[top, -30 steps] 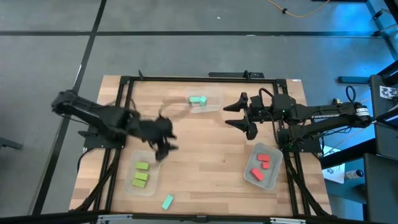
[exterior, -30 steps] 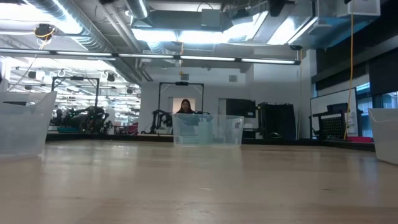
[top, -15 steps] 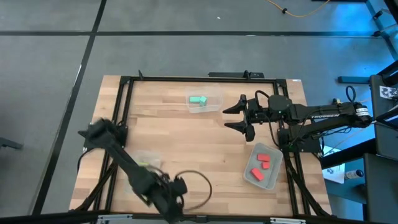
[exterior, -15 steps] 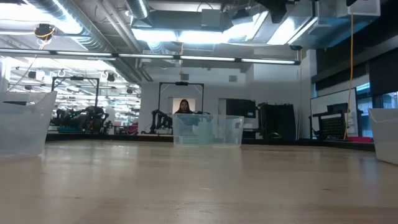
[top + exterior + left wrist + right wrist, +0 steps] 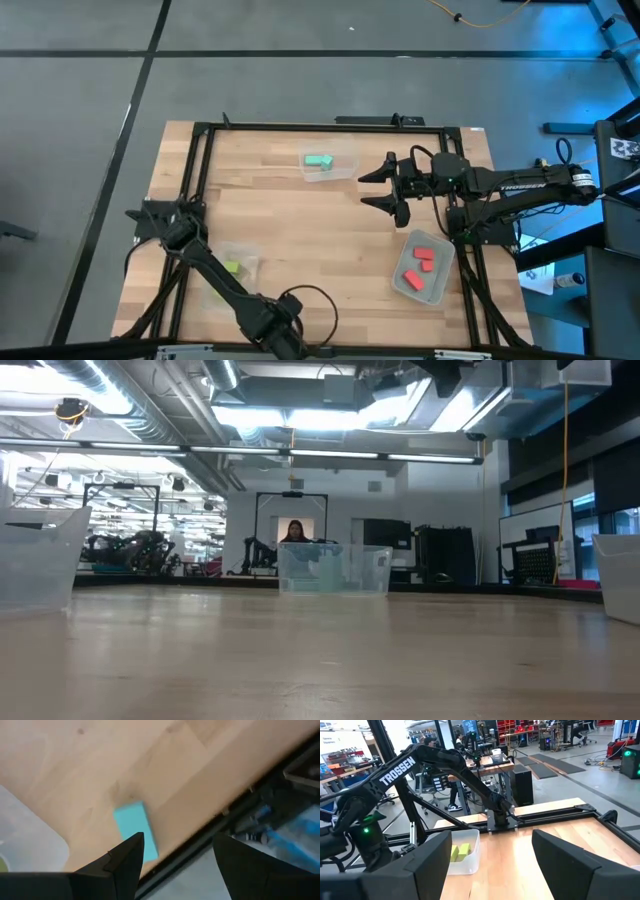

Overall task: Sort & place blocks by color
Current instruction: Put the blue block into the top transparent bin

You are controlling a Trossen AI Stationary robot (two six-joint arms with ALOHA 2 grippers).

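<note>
Left gripper (image 5: 172,865) now over one teal block (image 5: 135,829).

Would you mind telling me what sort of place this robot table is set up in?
Most likely a robotics lab or industrial workshop. The low view shows exposed ceiling ducts and strip lights. The right wrist view shows more metal rigs and equipment benches on a concrete floor beyond the wooden table.

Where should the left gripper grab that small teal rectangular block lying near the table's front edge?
Best across its two long sides, coming straight down from above. The teal block lies flat on the wooden table, clear of the clear plastic tub, with its long faces exposed. The open left gripper already hangs just above it, probably needing a slight turn to square up.
</note>
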